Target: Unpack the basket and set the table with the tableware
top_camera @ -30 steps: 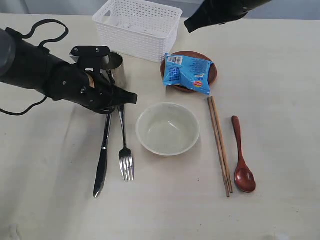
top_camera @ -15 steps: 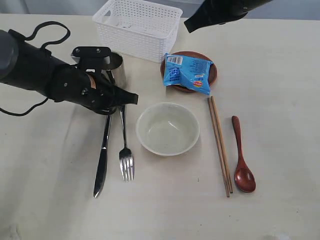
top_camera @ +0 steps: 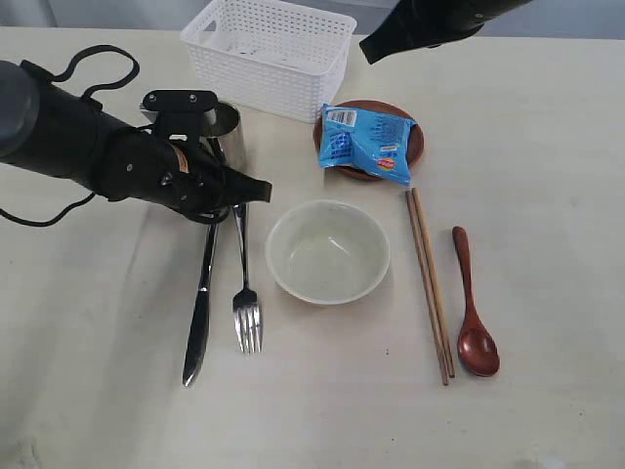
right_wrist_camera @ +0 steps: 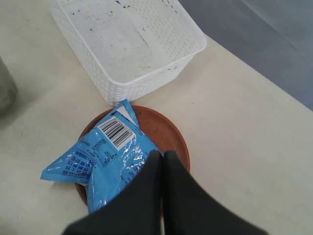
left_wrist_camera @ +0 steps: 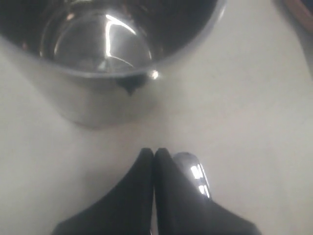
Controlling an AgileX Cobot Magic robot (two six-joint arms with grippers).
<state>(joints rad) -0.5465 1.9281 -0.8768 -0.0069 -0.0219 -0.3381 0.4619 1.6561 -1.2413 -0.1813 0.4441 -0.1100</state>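
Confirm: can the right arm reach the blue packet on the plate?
Probably yes: the right arm hangs above the blue packet, nothing between; its jaws are shut and must open first.

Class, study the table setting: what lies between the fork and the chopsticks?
The cream bowl lies between the fork and the chopsticks, touching neither. The exterior view shows this.

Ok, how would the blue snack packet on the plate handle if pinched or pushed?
Probably light and floppy: the blue snack packet is a puffy, crinkled film pouch. Its glossy wrapper looks slippery, so a pinch might slide. Pushed, it would likely skid off the brown plate, whose rim one corner overhangs.
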